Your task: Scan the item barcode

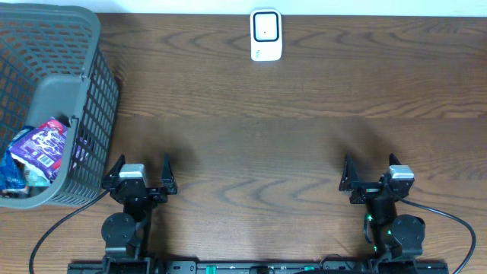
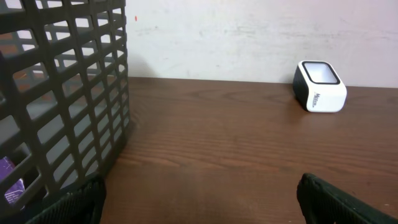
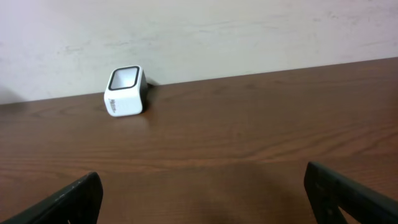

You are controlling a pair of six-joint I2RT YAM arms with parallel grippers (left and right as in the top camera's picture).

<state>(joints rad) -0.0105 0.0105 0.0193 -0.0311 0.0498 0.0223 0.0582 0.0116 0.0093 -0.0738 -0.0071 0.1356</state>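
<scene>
A white barcode scanner with a dark-framed window stands at the table's far edge; it also shows as the scanner and the scanner in the wrist views. A purple packet lies among other items inside the grey mesh basket at the left; a bit of the purple packet shows through the basket mesh. My left gripper sits open near the front edge beside the basket, holding nothing. My right gripper is open at the front right, also holding nothing.
The dark wooden table stretches between the grippers and the scanner. A pale wall rises behind the far edge. Cables run from both grippers at the front.
</scene>
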